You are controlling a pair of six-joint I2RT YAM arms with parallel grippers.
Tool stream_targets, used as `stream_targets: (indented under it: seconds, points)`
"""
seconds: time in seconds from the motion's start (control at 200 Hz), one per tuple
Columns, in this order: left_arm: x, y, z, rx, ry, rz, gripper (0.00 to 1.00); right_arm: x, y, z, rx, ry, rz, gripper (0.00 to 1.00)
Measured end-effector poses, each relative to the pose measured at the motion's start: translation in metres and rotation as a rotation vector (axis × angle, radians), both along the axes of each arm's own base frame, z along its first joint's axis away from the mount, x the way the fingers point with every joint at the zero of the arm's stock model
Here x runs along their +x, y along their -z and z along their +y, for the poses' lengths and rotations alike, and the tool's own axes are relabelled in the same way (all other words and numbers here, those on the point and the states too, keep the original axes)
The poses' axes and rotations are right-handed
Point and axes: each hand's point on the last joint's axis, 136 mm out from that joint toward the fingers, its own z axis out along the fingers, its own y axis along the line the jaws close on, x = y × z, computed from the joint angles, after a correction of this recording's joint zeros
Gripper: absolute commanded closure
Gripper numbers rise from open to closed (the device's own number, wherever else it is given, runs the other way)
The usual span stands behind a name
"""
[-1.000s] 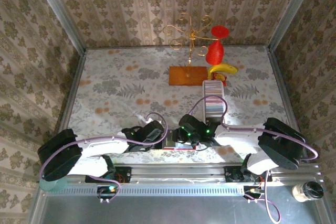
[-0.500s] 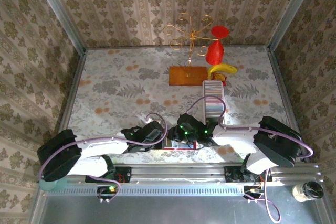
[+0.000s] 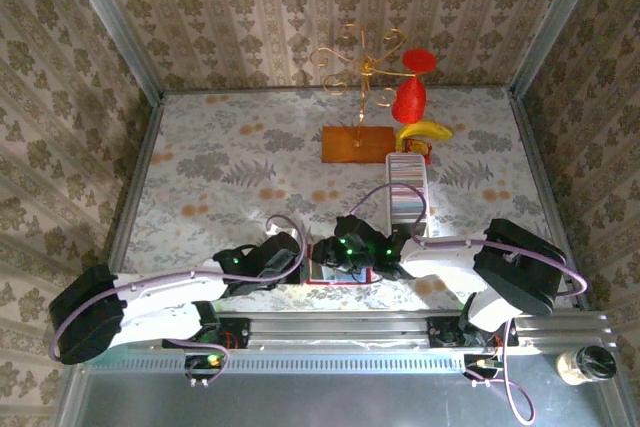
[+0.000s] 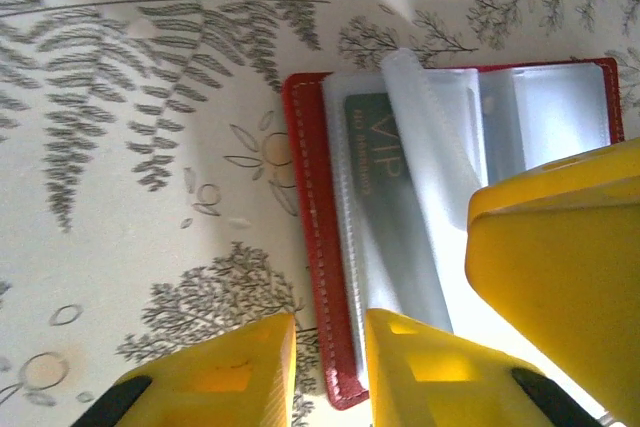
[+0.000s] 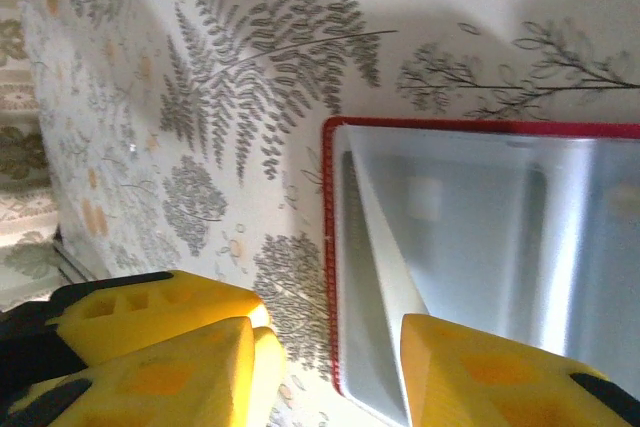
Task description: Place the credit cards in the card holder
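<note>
Two containers are sitting before me. Nearest my bases, the card holder point(image 4: 308, 197) is lying open and flat, its red stitched rim framing clear plastic sleeves point(image 4: 425, 137); one sleeve leaf is standing up off the stack, and a green card point(image 4: 372, 152) printed VIP is showing inside the sleeve beside the rim. My left gripper point(image 4: 328, 325) is hovering at the holder's rim, its yellow fingers point(image 4: 440, 367) standing only narrowly apart with the red rim running through the gap; I cannot tell whether they are pinching it. My right gripper point(image 5: 328, 332) is poised over the same holder, its fingers standing well apart, one over the tablecloth point(image 5: 250, 67) and the other over the sleeves, clamping nothing that I can see. Farther out on my right side, the long white tray point(image 3: 407, 158) is lying lengthwise, and the credit cards point(image 3: 406, 202) are standing in it on edge as a tight row of pale stripes, well apart from the holder. Beyond the tray, a yellow banana-shaped piece point(image 3: 424, 131) is lying beside an orange-brown base point(image 3: 357, 144) carrying a curled gold wire stand point(image 3: 358, 65) with a red wine glass hanging upside down from it. Grey ferns and tan blossoms are patterning the pale tablecloth from wall to wall, and damask wallpaper point(image 3: 300, 7) is lining the three walls around it.
</note>
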Motion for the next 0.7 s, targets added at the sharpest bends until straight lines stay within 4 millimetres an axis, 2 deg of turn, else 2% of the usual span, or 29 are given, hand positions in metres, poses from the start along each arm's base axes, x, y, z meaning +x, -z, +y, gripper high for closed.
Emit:
stream_targets:
  seconds: [0.32, 0.52, 0.625, 0.7]
  points:
    - [0.005, -0.010, 0.024, 0.014, -0.069, -0.056, 0.66, 0.004, -0.017, 0.029, 0.116, -0.023, -0.001, 0.56]
    - [0.008, -0.016, 0.031, 0.015, -0.096, -0.085, 0.61, 0.009, -0.036, 0.041, 0.176, -0.048, -0.038, 0.54]
    - [0.009, -0.018, 0.032, 0.012, -0.101, -0.095, 0.59, 0.015, -0.048, 0.035, 0.170, -0.076, -0.087, 0.52]
    - [0.009, -0.018, 0.033, 0.016, -0.096, -0.098, 0.56, 0.027, -0.064, 0.018, 0.127, -0.097, -0.156, 0.50]
